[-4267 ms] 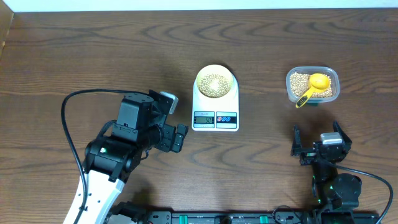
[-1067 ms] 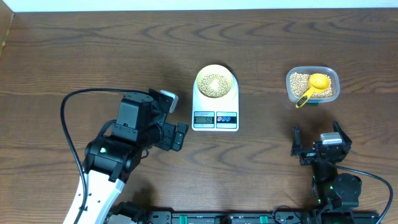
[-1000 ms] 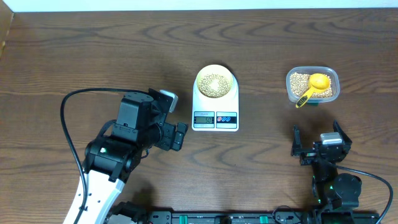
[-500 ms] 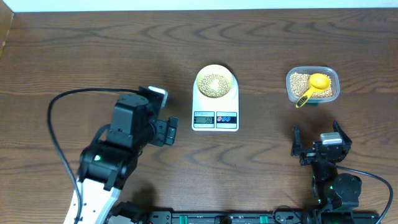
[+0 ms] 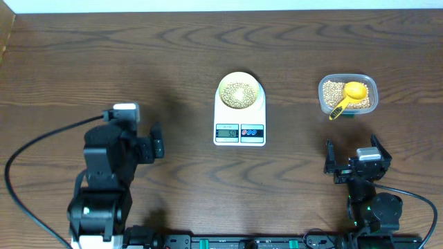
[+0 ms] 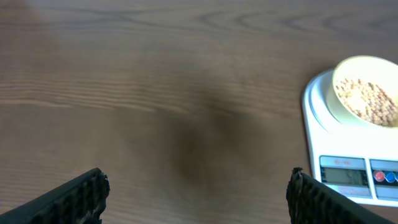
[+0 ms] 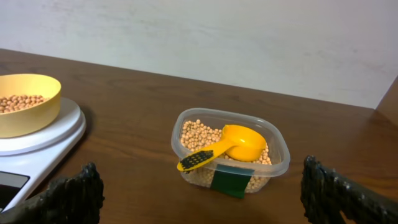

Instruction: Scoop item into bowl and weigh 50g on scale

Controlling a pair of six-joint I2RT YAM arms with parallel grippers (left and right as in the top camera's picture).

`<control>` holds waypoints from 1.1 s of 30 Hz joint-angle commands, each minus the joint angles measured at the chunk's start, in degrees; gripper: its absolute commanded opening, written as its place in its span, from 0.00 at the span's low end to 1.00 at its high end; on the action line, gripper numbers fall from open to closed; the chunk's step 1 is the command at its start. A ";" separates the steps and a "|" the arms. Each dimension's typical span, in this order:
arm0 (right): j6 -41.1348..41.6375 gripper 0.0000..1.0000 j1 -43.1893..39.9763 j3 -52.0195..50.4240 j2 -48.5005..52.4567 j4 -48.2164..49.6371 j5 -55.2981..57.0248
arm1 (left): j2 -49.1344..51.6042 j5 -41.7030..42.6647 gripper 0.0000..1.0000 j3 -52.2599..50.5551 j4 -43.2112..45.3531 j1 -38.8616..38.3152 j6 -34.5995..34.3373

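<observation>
The white scale (image 5: 239,130) stands mid-table with the pale-yellow bowl (image 5: 239,93) on its platform. The bowl holds a pile of tan beans (image 5: 239,94). In the left wrist view the scale (image 6: 348,149) and bowl (image 6: 367,93) sit at the right edge. My left gripper (image 5: 127,138) hangs well to the left of the scale, open, with only bare table between its fingers (image 6: 81,196). My right gripper (image 5: 354,153) rests open near the front edge, below the bean container, holding nothing. The right wrist view shows the bowl (image 7: 25,102) at the left.
A clear plastic container (image 5: 348,95) of beans stands at the right with a yellow scoop (image 5: 349,95) lying in it, handle toward the front. The same container (image 7: 230,149) and scoop (image 7: 233,146) lie ahead of the right gripper (image 7: 200,173). A black cable (image 5: 41,149) loops left of the left arm.
My left arm has swung left, away from the scale, and its gripper now faces the far side of the table. The right arm, bowl and scoop have not moved.
</observation>
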 commanded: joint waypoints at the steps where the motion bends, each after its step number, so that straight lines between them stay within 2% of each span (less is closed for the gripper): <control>1: -0.42 0.99 -0.37 -0.09 -0.39 -0.31 0.42 | -4.90 -0.50 0.94 -3.63 2.34 1.27 -0.50; 16: -0.42 0.99 -0.37 -0.09 -0.39 -0.31 0.42 | -26.36 -0.33 0.94 -18.62 9.57 1.25 -0.52; 33: -0.42 0.99 -0.37 -0.09 -0.39 -0.31 0.42 | -35.93 0.11 0.94 -30.21 16.46 1.25 -1.42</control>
